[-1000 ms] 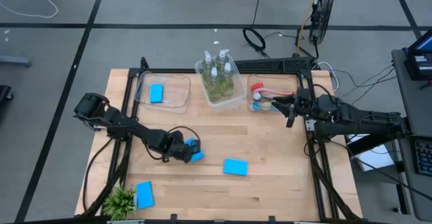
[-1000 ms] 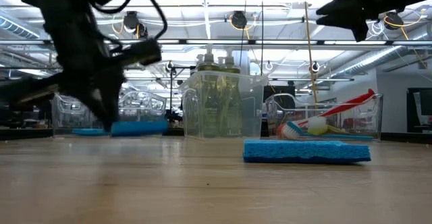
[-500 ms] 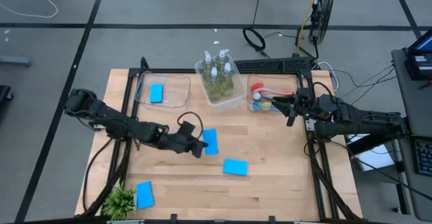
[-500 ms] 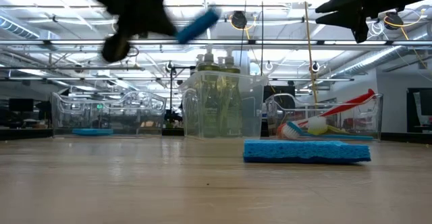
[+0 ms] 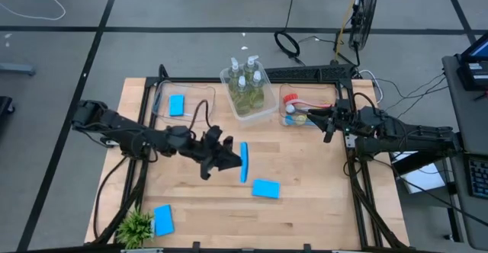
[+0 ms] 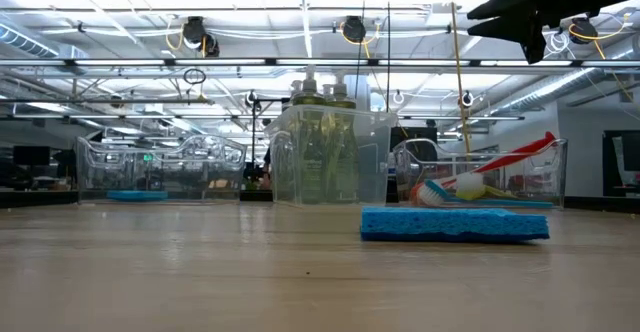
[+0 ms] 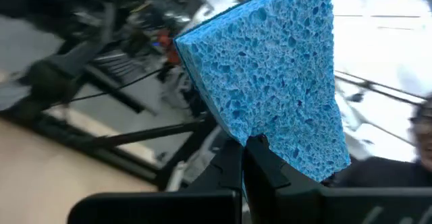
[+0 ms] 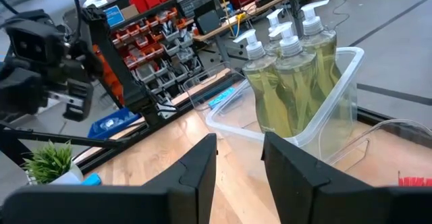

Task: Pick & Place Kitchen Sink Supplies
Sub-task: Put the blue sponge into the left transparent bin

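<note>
Fingers of left gripper (image 5: 238, 161) clamped on blue sponge (image 5: 244, 162), held edge-up above table (image 5: 320, 200) centre. Second sponge (image 5: 265, 188) lies flat nearby. Right gripper (image 5: 328, 123), fingers parted, empty, hangs beside brush bin (image 5: 286, 97).

Bare tabletop (image 5: 320, 184) beside sponge (image 5: 265, 188)

table (image 5: 305, 207): light wood planks, black frame
sponges: one flat blue sponge (image 5: 265, 188) mid-table, another (image 5: 163, 219) at the near left corner
plant: little green potted plant (image 5: 136, 228) right beside that corner sponge
bins: three clear plastic bins (image 5: 252, 108) along the far edge
</note>
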Robot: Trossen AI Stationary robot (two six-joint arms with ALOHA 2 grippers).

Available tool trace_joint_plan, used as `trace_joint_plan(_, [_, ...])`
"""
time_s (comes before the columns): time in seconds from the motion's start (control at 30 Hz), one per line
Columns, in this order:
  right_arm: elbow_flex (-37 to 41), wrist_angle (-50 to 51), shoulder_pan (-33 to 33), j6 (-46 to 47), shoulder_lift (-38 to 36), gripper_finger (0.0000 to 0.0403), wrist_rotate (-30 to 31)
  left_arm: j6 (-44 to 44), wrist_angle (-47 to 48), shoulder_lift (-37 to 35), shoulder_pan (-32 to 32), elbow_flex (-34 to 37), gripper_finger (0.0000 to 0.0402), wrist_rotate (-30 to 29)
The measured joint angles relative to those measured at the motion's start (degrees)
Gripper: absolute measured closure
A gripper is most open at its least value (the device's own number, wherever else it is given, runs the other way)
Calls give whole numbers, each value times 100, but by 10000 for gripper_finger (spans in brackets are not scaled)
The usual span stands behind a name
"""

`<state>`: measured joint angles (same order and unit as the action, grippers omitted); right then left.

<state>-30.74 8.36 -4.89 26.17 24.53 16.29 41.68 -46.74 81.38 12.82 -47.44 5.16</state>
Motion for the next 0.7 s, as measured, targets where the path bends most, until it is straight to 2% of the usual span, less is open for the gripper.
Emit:
trace_joint_plan(0.17, [0, 2, 0, -3, 0, 293, 2, 5, -482, 6, -111, 0, 401, 450])
trace_joint_plan(0.33, [0, 2, 0, -4, 0, 293, 2, 374, -98, 8, -145, 0, 401, 445])
trace_joint_plan(0.57, [0, 4, 0, -4, 0, 293, 2, 2559, 3081, 13, -167, 2, 401, 190])
trace_joint_plan(0.7, [0, 4, 0, -4, 0, 293, 2, 3314, 4751, -26, -266, 9, 401, 220])
